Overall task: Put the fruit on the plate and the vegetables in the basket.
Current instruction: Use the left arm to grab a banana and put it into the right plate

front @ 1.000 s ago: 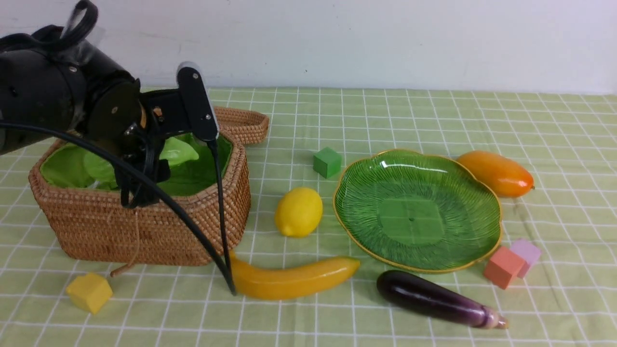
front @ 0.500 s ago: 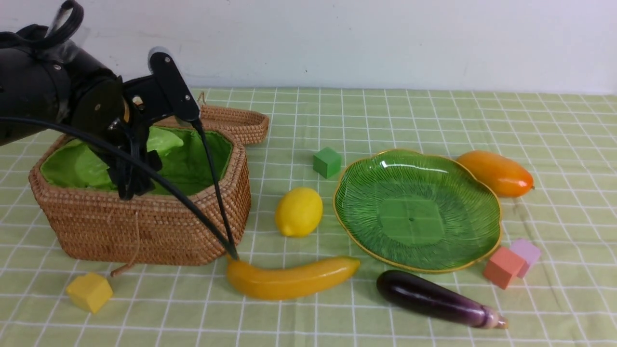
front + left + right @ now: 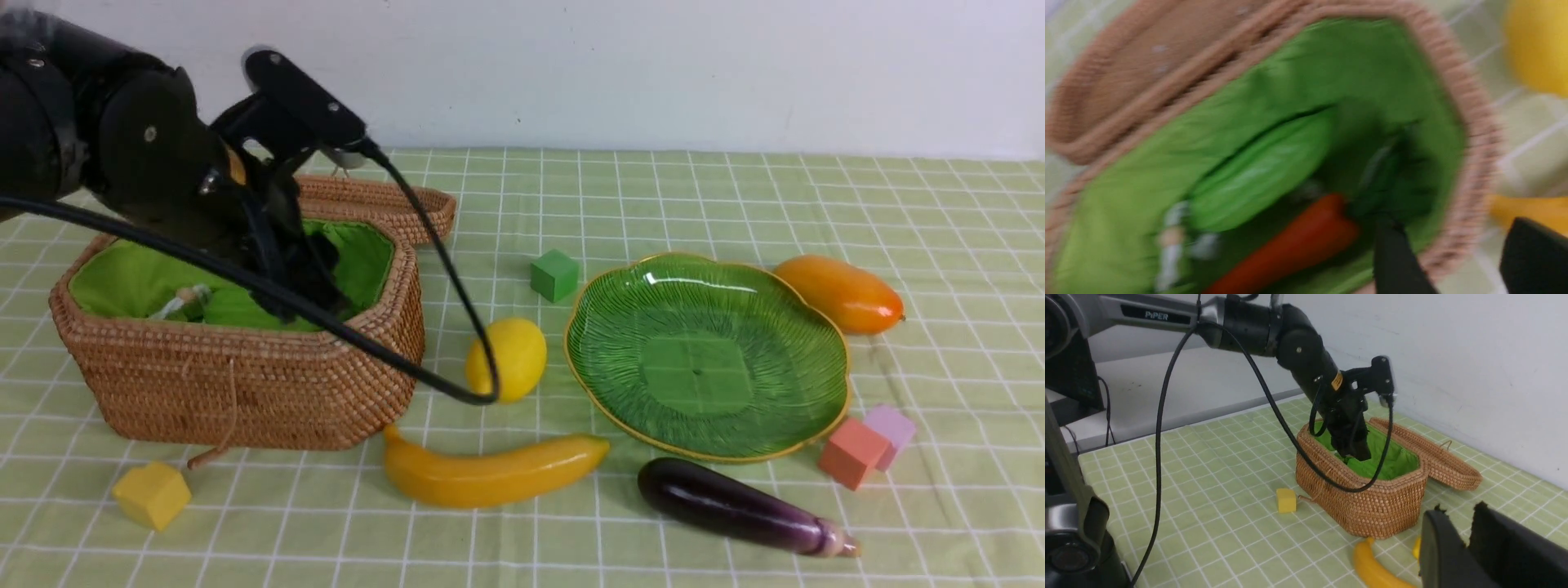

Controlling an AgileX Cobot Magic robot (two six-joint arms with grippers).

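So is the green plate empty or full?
Empty: the plate shows bare glass; lemon, banana and mango lie on the cloth beside it.

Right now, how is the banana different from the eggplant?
The banana is yellow-orange; the eggplant is dark purple. The banana bends in a curve; the eggplant is nearly straight, with a pale tip. The banana lies by the front corner of the basket; the eggplant lies in front of the plate. Both are long and glossy and lie flat on the checked cloth, and neither is sorted yet.
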